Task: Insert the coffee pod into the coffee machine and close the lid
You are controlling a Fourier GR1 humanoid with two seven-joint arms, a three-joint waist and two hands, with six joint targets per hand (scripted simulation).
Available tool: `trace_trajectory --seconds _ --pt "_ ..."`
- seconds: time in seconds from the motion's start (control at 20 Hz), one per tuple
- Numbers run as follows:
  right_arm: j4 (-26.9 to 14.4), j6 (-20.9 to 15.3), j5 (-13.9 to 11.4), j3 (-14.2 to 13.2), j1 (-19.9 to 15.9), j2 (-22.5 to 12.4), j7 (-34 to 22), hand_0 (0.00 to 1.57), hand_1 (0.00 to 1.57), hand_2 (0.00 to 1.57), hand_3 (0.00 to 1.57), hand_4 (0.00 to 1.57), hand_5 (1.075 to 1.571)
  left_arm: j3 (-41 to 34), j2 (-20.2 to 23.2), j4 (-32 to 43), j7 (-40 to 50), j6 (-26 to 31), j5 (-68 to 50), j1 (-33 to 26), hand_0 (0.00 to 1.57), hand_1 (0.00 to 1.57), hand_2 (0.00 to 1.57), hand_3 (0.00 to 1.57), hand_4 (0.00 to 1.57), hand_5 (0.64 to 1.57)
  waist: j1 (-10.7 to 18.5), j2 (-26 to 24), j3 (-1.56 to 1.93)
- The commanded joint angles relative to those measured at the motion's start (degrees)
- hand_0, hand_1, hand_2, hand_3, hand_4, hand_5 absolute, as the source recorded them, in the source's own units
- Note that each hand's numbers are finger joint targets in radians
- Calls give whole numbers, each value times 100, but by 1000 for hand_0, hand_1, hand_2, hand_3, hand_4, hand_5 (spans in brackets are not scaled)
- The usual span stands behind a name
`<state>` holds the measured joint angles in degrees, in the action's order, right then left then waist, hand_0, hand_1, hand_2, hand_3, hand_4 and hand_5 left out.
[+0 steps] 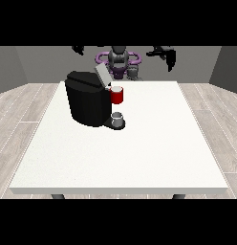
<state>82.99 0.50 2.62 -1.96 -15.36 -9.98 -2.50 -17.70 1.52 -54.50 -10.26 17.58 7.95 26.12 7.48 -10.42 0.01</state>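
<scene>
A grey thing (118,119) sits at the black coffee machine (88,98) toward the table's (154,153) far left corner, lid (102,74) raised. Both hands (78,49) (164,52) hang beyond the far edge; fingers unreadable

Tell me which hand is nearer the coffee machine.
The robot's right hand, at the view's left, is nearer: it hangs above and behind the coffee machine. The hand at the view's right is raised well off to the machine's right.
</scene>
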Motion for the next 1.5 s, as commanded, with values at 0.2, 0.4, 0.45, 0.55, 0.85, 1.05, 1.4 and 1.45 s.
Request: trace_trajectory --seconds 0.2,0.4,0.45,0.55,0.85,1.05,1.4,1.45 --pt "-356 251 126 -179 -379 -37 -63 0 0 0 0 0 1571 240 -133 -1184 272 -59 -373 -842 0 0 0 0 0 1571 146 324 0" --pt "-963 315 189 -441 -712 -77 393 0 0 0 0 0 1571 393 -25 -1684 648 117 -695 -791 0 0 0 0 0 1571 185 698 1" --pt "-1050 345 227 -551 -980 -251 188 0 0 0 0 0 1571 807 -147 -1544 30 -234 -398 -1093 0 0 0 0 0 1571 268 861 0" --pt "-1071 145 -1 -215 -1001 132 361 0 0 0 0 0 1571 421 72 -1622 580 -296 -500 -516 0 0 0 0 0 1571 66 1063 0" --pt "-1512 303 3 -300 -1218 85 417 0 0 0 0 0 1571 592 178 -2167 598 -337 -651 -1173 0 0 0 0 0 1571 -92 1061 -1" --pt "-1775 318 -159 -229 -1181 119 643 0 0 0 0 0 1571 685 105 -2500 844 -416 -814 -1294 0 0 0 0 0 1571 -84 1007 0" --pt "-2041 335 -313 -179 -1760 149 658 0 0 0 0 0 1571 692 251 -2417 657 -564 -835 -1237 0 0 0 0 0 1571 -147 1301 -1" --pt "-2085 175 -331 -205 -2114 186 375 0 0 0 0 0 1571 702 285 -2428 675 -601 -796 -986 0 0 0 0 0 1571 -81 1389 -1"
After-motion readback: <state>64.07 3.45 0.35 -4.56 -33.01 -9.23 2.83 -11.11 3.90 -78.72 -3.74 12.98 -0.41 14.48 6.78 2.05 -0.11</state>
